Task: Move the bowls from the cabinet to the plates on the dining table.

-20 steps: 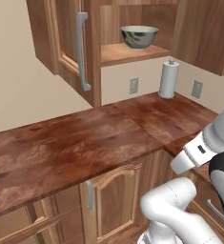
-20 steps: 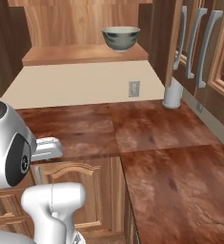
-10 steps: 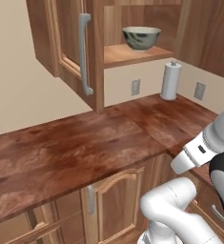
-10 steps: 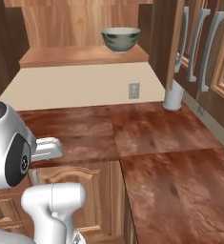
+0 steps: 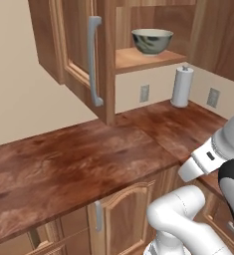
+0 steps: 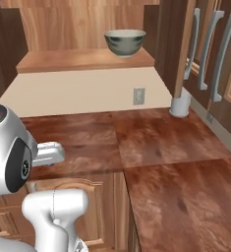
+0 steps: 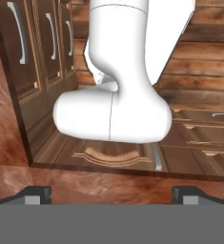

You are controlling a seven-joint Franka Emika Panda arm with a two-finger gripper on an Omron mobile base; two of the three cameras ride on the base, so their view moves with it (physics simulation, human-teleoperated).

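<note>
The bowl [image 5: 152,41] is sitting at twelve o'clock on the cabinet [image 5: 83,55] shelf; probably rigid, breakable, slick — take its rim. The gripper [image 7: 111,194] is standing wide, holding nothing.

A kitchen: wooden cabinets [image 5: 83,55], counter [image 5: 78,164], paper-towel roll [image 5: 182,87].

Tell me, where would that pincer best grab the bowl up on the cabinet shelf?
Probably at the rim: the bowl stands upright and wide-mouthed set back from the front edge of the open cabinet, so one finger inside and one outside, coming from the open front, looks simplest.
</note>
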